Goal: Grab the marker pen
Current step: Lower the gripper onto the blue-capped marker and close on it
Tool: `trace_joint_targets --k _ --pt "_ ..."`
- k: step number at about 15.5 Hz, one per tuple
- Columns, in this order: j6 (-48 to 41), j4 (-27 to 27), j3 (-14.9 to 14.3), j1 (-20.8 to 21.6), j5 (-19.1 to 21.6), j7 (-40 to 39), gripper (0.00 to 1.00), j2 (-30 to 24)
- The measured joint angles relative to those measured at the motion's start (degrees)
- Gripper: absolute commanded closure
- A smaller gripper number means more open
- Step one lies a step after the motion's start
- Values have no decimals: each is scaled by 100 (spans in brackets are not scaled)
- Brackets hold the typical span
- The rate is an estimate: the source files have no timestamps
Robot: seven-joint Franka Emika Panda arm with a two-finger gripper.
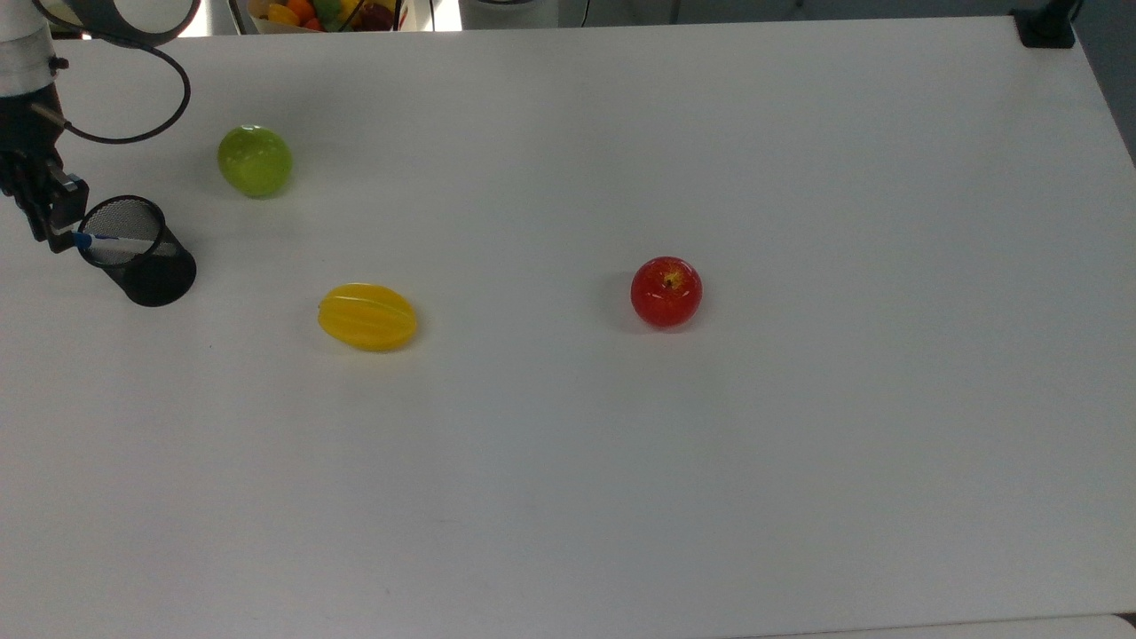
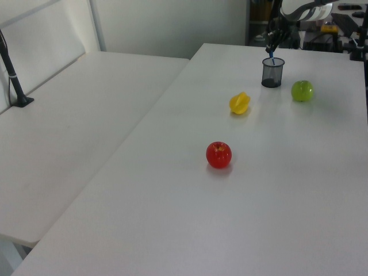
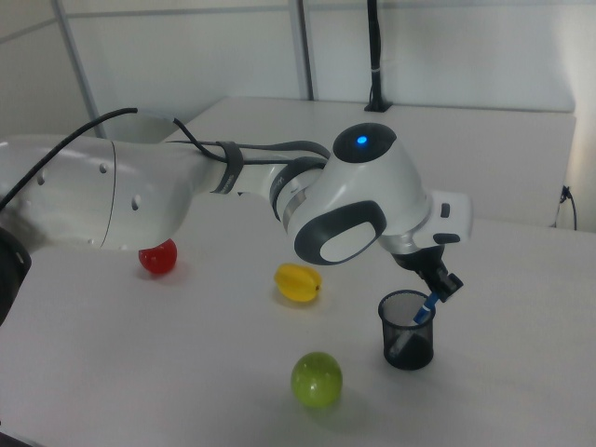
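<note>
The marker pen [image 1: 115,241] leans in a black mesh cup [image 1: 146,266] at the top view's left edge, its blue cap end up and to the left. My gripper [image 1: 60,232] is at that cap end, closing on it. In the right view the gripper [image 3: 444,285] is at the top of the marker pen [image 3: 426,308], which slants out of the cup [image 3: 408,337]. In the left view the gripper [image 2: 272,46] hangs just above the cup [image 2: 272,73], with the marker pen [image 2: 270,57] between them.
A green apple [image 1: 255,160] lies beyond the cup, a yellow starfruit [image 1: 367,317] to the cup's right and a red apple [image 1: 666,291] near the middle of the white table [image 1: 799,444]. A bowl of fruit [image 1: 324,12] sits past the far edge.
</note>
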Motion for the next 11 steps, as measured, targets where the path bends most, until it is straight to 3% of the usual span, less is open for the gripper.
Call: trace_joint_targets --k 11 --pt "0 1 35 0 0 0 89 5"
